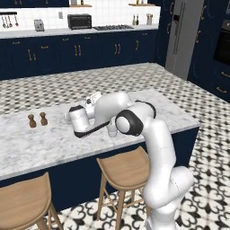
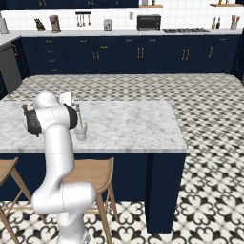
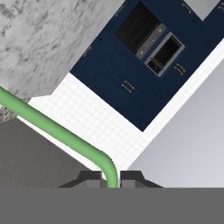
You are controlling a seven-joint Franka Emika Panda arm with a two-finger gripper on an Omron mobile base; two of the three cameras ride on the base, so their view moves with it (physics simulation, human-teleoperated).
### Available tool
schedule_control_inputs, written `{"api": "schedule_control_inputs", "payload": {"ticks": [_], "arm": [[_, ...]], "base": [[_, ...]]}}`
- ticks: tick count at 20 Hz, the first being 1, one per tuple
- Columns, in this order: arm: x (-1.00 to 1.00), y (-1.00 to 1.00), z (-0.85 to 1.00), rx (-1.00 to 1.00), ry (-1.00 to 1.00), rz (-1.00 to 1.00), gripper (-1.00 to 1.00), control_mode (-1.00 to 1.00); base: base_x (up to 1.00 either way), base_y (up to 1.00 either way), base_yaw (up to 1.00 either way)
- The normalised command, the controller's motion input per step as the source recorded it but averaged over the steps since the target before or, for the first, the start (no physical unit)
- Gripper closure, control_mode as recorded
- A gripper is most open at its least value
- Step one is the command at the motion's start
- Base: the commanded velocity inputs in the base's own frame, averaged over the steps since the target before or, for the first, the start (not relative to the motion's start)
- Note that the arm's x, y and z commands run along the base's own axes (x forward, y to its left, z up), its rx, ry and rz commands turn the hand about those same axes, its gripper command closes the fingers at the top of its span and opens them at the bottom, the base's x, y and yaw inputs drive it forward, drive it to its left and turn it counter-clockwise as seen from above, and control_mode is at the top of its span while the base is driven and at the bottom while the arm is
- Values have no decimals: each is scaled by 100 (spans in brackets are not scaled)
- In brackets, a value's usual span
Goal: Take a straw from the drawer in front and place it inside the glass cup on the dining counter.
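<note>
Over the dining counter (image 2: 133,124), my gripper (image 3: 111,177) is clenched on the straw (image 3: 57,131), pinching one end between the finger tips. In the right base view the straw (image 2: 79,114) stands nearly upright, its lower end at or just inside the mouth of the glass cup (image 2: 81,132); I cannot tell whether it has entered. The cup stands near the counter's front edge, directly below my hand. I judge the coming move to be a short straight descent along the straw's long axis, then release. Two shakers (image 1: 37,120) stand side by side well away from the cup, leaving bare marble around the cup.
</note>
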Motion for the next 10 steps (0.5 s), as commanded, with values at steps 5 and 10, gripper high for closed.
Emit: {"api": "schedule_control_inputs", "payload": {"ticks": [5, 10], "arm": [[29, 11, -26, 0, 0, 0, 100, -100], [3, 11, -25, 0, 0, 0, 100, -100]], "base": [[0, 0, 0], [0, 0, 0]]}}
